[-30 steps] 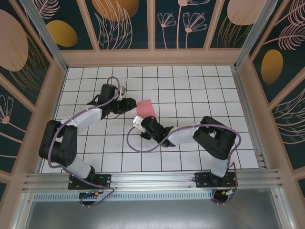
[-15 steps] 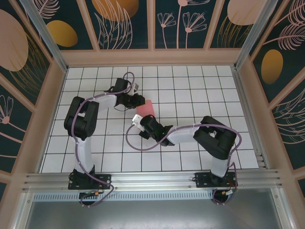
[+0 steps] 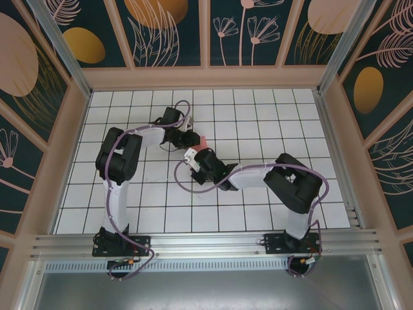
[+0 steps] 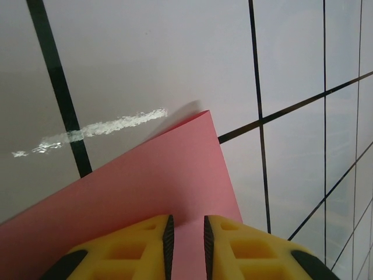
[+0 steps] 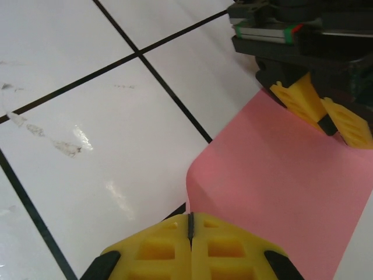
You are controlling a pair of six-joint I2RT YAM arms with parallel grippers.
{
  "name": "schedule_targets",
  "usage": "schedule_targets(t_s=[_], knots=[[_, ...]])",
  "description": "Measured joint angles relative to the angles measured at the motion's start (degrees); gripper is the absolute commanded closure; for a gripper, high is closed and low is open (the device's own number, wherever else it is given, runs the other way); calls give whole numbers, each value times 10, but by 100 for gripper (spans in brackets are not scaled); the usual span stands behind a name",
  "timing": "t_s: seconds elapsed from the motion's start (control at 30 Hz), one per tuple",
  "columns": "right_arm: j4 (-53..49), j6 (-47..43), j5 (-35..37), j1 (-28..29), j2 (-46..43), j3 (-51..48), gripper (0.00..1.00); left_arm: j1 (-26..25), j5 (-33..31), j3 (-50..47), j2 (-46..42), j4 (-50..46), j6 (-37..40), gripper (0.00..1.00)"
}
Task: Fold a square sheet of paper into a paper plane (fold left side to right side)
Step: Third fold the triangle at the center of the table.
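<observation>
Two arms reach inward and meet left of centre on your white grid-tiled table point(image 3: 271, 116), nearer its far edge. One salmon-pink paper sheet point(image 5: 280, 175) lies between them. Your left gripper point(image 4: 186, 219) hangs low over one edge of it, jaws a narrow slit apart. Your right gripper point(image 5: 190, 218) is clenched tight at the opposite edge, where the sheet curls upward.

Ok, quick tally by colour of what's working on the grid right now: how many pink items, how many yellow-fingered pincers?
Pink: 1, the sheet of paper
Yellow-fingered: 2, the left pincer and the right pincer
Total: 3
</observation>
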Motion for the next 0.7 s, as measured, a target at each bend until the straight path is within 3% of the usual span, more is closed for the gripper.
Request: schedule_targets(t_s=[0.33,0.7], knots=[[-32,69,-103,-76,0,22,100,-1,-4,1,0,-4,16,77],[-59,96,-120,-102,28,59,100,-1,-4,1,0,-4,19,78]])
